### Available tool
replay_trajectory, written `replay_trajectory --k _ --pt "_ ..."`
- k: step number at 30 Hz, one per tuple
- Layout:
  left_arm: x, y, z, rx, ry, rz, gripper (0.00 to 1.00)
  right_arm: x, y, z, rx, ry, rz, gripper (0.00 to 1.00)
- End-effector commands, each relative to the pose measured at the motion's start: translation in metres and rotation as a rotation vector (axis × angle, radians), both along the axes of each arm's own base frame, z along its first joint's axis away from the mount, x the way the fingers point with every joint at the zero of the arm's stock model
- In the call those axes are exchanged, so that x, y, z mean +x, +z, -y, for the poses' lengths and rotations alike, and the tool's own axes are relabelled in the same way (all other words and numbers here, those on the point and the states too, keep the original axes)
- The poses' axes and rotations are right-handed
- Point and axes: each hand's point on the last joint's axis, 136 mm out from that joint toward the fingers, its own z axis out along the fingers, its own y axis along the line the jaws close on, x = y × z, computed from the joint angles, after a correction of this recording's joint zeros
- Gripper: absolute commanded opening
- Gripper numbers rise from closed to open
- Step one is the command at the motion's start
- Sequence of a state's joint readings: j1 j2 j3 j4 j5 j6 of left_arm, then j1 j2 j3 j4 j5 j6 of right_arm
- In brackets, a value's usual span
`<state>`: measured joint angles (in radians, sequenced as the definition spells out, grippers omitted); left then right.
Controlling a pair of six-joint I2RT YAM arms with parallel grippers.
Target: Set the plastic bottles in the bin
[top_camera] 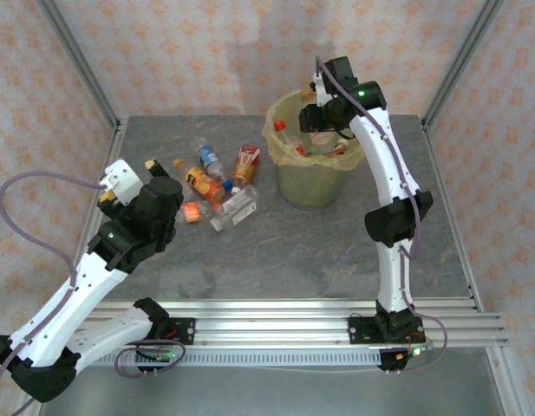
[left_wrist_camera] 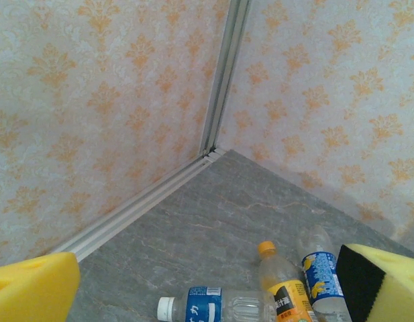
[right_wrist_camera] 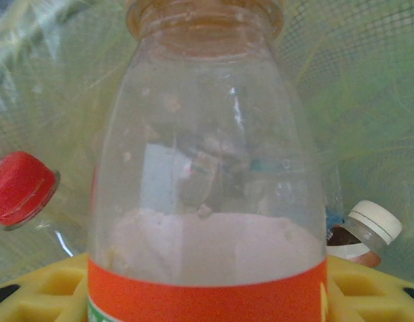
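My right gripper (top_camera: 326, 121) hangs over the bin (top_camera: 312, 178), a pale yellow-green bucket with a yellowish bag. It is shut on a clear bottle with an orange label (right_wrist_camera: 207, 168), held between the yellow pads (right_wrist_camera: 39, 285). Inside the bin lie a red-capped bottle (right_wrist_camera: 19, 188) and a white-capped one (right_wrist_camera: 368, 228). Several plastic bottles lie on the table left of the bin, among them a blue-labelled one (top_camera: 211, 159) and an orange-labelled one (top_camera: 202, 182). My left gripper (left_wrist_camera: 207, 295) stands open just left of that group, nothing between its pads (left_wrist_camera: 32, 288).
In the left wrist view, a white-capped blue-labelled bottle (left_wrist_camera: 213, 305), an orange-capped bottle (left_wrist_camera: 280, 282) and a blue-and-yellow-labelled bottle (left_wrist_camera: 321, 268) lie close ahead. Patterned walls and metal posts (top_camera: 81, 65) enclose the grey table (top_camera: 293, 251). A rail (top_camera: 276, 325) runs along the near edge.
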<state>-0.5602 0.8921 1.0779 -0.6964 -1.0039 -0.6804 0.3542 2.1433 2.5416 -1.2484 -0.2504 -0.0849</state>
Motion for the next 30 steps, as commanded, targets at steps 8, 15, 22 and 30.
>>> replay_trajectory --k 8,15,22,30 --pt "-0.007 0.007 -0.011 0.035 0.058 0.001 1.00 0.014 0.000 0.000 -0.031 0.016 0.047 0.76" --pt "-0.007 0.007 -0.011 0.036 0.058 0.000 1.00 0.005 0.020 0.005 0.003 -0.021 0.074 0.79" --pt "-0.007 0.008 -0.011 0.034 0.058 0.003 1.00 -0.005 0.029 0.012 0.015 -0.059 0.084 0.61" --pt "0.017 -0.001 0.008 0.052 -0.072 -0.094 1.00 -0.021 0.046 0.022 0.047 -0.115 0.116 0.61"
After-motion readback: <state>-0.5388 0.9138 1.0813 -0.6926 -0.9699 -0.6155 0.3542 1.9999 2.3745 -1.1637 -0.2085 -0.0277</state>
